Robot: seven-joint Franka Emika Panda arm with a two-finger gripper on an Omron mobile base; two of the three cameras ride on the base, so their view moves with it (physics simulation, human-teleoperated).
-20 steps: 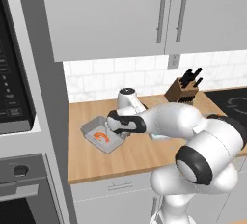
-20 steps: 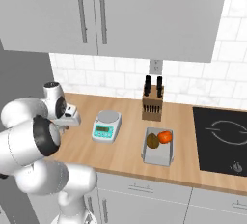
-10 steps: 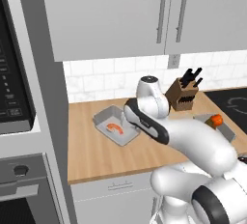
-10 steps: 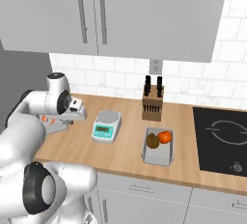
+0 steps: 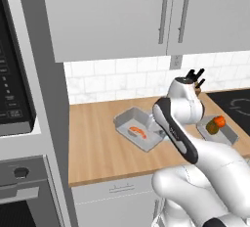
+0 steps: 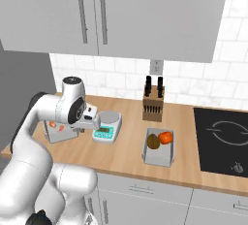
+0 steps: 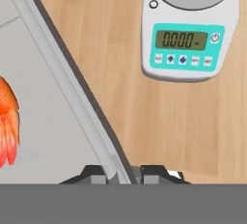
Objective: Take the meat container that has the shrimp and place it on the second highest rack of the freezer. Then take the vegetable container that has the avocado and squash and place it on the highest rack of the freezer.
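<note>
Kitchen setup here: wooden bench (image 5: pixel 97 143) under grey wall cabinets (image 5: pixel 112 15), white tile behind. The meat container (image 5: pixel 138 129) is lifted a bit off the bench, tilted, with the shrimp (image 5: pixel 137 132) sitting inside it. The gripper (image 7: pixel 123 174) is clamped on the tray's right rim; in the hand view the thin wall runs right down between the two fingertips (image 7: pixel 157 172), shrimp off to the left. A teal kitchen scale (image 6: pixel 107 126) sits just right of the gripper. Further right, the vegetable container (image 6: pixel 159 147) rests on the bench with the avocado (image 6: pixel 153 141) and squash (image 6: pixel 165 137), knife block (image 6: pixel 153 100) behind it.
</note>
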